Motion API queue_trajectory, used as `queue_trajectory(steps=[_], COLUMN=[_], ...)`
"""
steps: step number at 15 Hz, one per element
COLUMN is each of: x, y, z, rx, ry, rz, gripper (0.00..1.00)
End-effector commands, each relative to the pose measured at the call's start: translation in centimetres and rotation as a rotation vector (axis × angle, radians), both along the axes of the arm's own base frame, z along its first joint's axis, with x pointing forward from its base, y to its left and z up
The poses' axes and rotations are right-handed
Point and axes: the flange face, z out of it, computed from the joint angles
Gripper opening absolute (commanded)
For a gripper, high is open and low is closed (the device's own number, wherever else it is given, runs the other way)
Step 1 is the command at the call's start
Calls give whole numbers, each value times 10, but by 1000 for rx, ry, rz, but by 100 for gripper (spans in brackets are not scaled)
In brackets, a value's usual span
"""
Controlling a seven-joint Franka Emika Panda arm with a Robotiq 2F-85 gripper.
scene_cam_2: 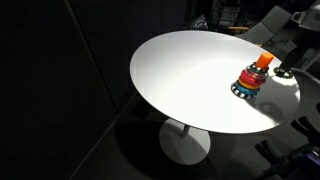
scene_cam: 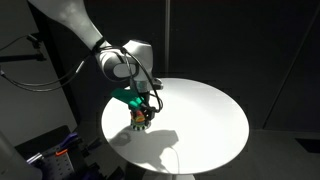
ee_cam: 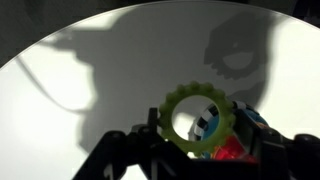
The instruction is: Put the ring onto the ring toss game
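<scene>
The dark gripper [ee_cam: 200, 150] pinches the small yellow-green plastic ring with a notched rim [ee_cam: 173, 120]. The ring sits between the fingers with its flat face toward the camera, its hole axis pointing down at the cone-shaped stack of glossy coloured rings [scene_cam_2: 247, 84], which stands near the edge of the round white table [scene_cam_2: 180, 70]. In one exterior view the ring itself is too small to make out.

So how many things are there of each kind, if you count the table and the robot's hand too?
table: 1
ring toss game: 1
yellow-green ring: 1
gripper: 1
Total: 4
</scene>
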Motion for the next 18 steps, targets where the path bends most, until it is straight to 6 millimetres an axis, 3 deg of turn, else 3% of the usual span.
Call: queue_trajectory(steps=[1,9,18], x=[7,27,47], y=[1,20,42], z=[32,80,97], rx=[28,45,53], ry=[-14,-89,-135], rz=[2,6,33], gripper=[49,49,49])
